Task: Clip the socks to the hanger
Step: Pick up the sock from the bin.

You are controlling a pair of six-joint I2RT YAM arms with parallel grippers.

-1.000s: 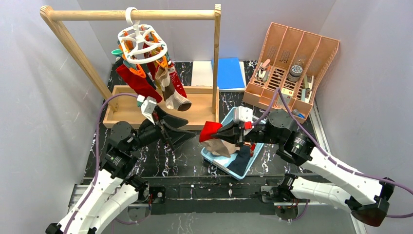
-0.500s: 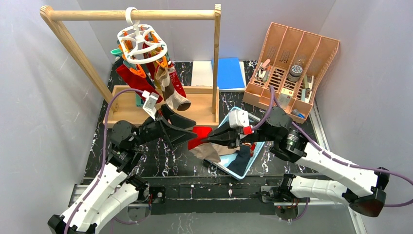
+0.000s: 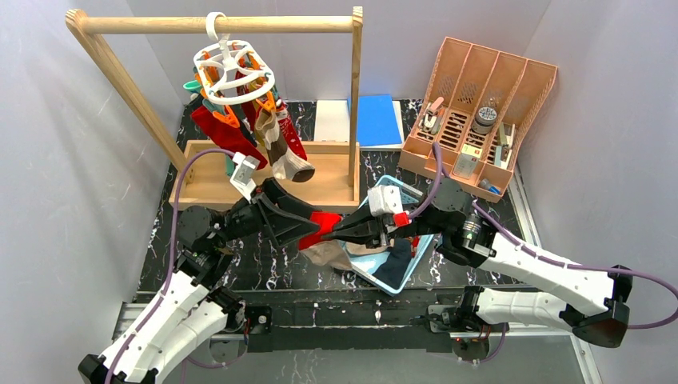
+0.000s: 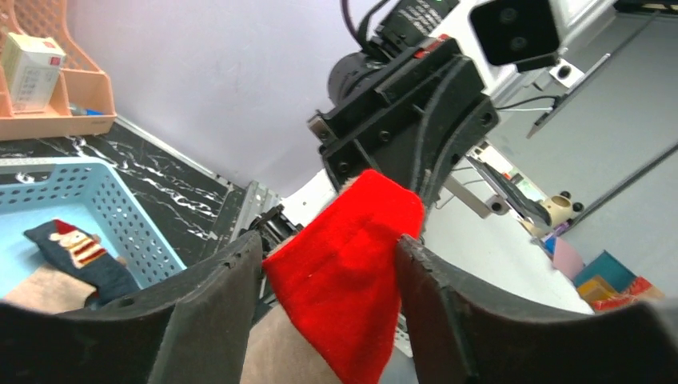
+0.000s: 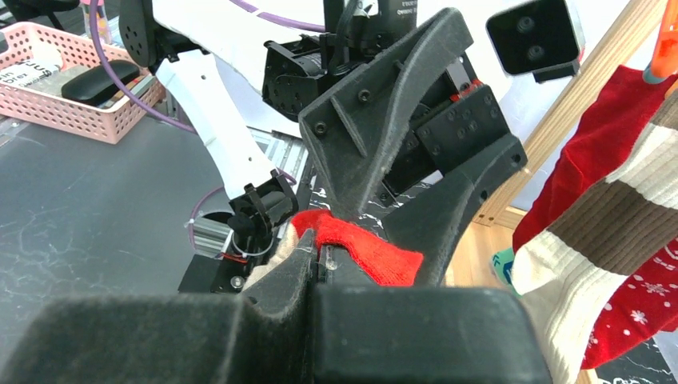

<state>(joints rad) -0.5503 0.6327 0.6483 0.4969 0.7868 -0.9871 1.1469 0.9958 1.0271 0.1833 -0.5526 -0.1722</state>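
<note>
The white ring hanger (image 3: 233, 70) hangs from the wooden rail with several socks (image 3: 272, 140) clipped under it. My right gripper (image 3: 334, 234) is shut on a sock with a red cuff (image 3: 323, 224) and a tan foot (image 3: 326, 254), held above the table left of the blue basket (image 3: 420, 246). In the right wrist view the red cuff (image 5: 364, 250) sticks out past my closed fingers. My left gripper (image 3: 308, 222) is open, its jaws on either side of the red cuff (image 4: 344, 264), not closed on it. More socks (image 3: 393, 264) lie in the basket.
The wooden rail frame (image 3: 209, 24) and its tray base (image 3: 200, 180) stand at the back left. A peach desk organizer (image 3: 480, 116) with small items is at the back right. A blue and white pad (image 3: 360, 120) lies at the back centre.
My right gripper carried the sock leftward out over the table. My left gripper turned a little and now straddles the red cuff.
</note>
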